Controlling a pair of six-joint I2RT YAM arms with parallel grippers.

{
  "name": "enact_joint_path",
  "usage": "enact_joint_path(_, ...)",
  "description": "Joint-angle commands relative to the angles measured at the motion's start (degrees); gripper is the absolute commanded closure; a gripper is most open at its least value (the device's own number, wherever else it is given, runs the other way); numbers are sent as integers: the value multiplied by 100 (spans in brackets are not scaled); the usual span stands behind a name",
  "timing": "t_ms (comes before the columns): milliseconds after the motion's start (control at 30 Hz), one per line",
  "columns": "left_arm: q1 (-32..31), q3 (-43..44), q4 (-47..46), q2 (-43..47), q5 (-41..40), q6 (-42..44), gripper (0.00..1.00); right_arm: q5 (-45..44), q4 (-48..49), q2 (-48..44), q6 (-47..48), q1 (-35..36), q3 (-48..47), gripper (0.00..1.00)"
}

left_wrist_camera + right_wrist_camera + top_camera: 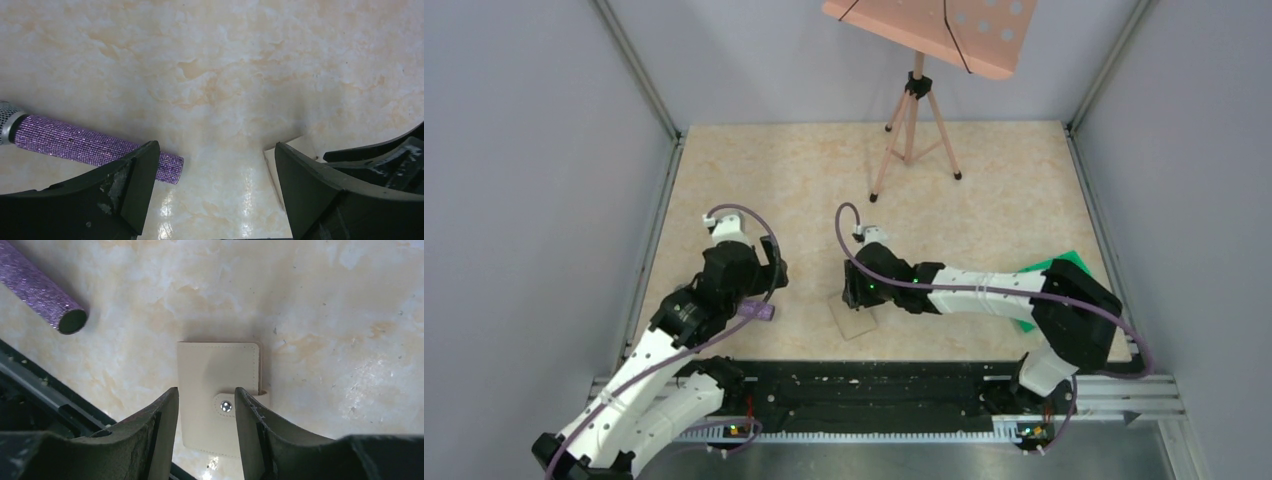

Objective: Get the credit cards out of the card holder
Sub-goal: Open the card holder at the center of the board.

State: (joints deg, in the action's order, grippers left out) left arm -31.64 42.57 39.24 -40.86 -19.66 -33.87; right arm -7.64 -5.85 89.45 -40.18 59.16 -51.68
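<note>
while the small flat beige card holder (215, 370) lies snapped shut, nothing is out yet, the right gripper (206, 396) gaping empty over its strap (235, 405), the left gripper (216, 150) likewise.

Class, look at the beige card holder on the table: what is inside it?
Nothing inside shows. The card holder lies closed on the table, strap fastened by its metal stud. Only its beige outside is visible; any cards are covered.
</note>
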Motion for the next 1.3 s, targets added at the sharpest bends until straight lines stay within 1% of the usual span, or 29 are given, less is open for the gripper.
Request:
enact_joint_path(0,21,164,132,406,-471,251,9,-757,-531,491,13,317,-551,55)
enact_joint_path(133,20,86,70,613,-480,253,10,-975,-884,881,25,478,-866,56)
enact_joint_path(233,23,95,86,640,-496,264,9,-1276,-1243,1039,22,621,-1055,57)
enact_joint_path(333,17,95,60,643,-466,280,9,-1325,-1431,1129,6,687,-1136,57)
enact_joint_path(933,24,96,42,664,-495,258,9,-1372,-1845,991,-363,805,-1137,57)
enact_joint_path(1267,18,81,39,671,-480,249,9,-1619,-2015,953,-515,888,-1072,58)
